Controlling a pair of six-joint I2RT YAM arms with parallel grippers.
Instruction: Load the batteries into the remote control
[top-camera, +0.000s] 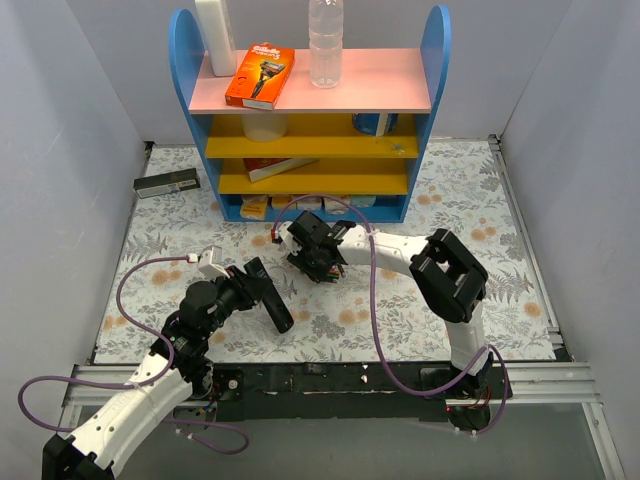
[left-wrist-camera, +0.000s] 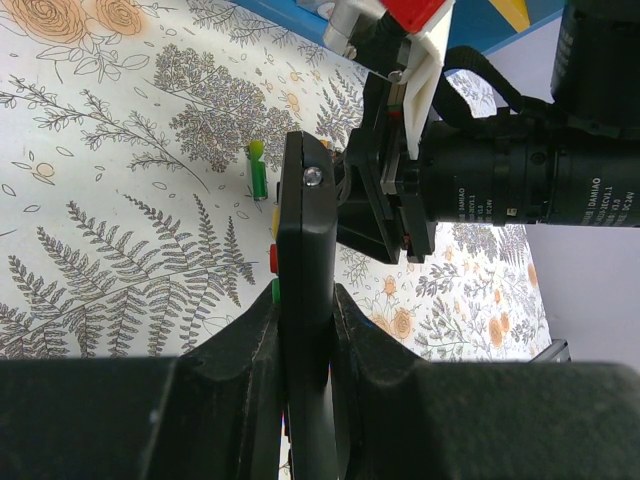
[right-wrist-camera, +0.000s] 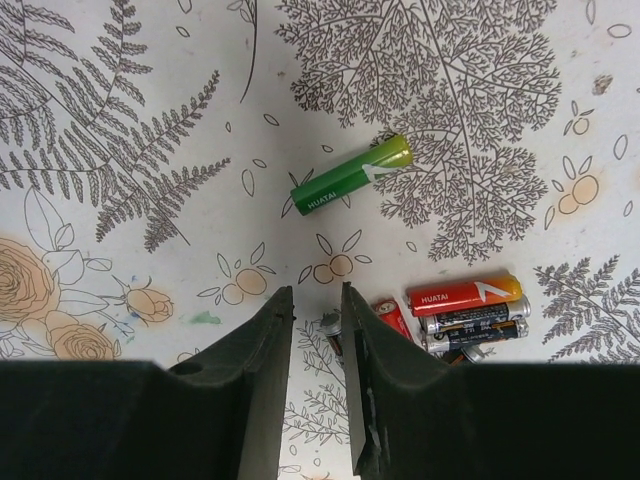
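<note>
My left gripper (left-wrist-camera: 305, 300) is shut on the remote control (left-wrist-camera: 305, 240), a slim black bar seen edge-on, with red and green buttons on its left side. In the top view the remote (top-camera: 274, 305) juts toward the near right from the left gripper (top-camera: 256, 284). My right gripper (right-wrist-camera: 315, 295) points down just above the mat, its jaws a little apart. One battery's metal end (right-wrist-camera: 333, 322) lies on the mat between the fingers, against the right one. Several red and dark batteries (right-wrist-camera: 468, 307) lie just right of the gripper. A thin green battery (right-wrist-camera: 350, 175) lies apart, ahead of it.
A blue shelf (top-camera: 425, 120) stands at the back with an orange box (top-camera: 260, 76) and a clear bottle (top-camera: 325, 40) on top. A dark flat box with a pale label (top-camera: 167, 182) lies at the far left. Purple cables (top-camera: 375, 300) loop over the floral mat.
</note>
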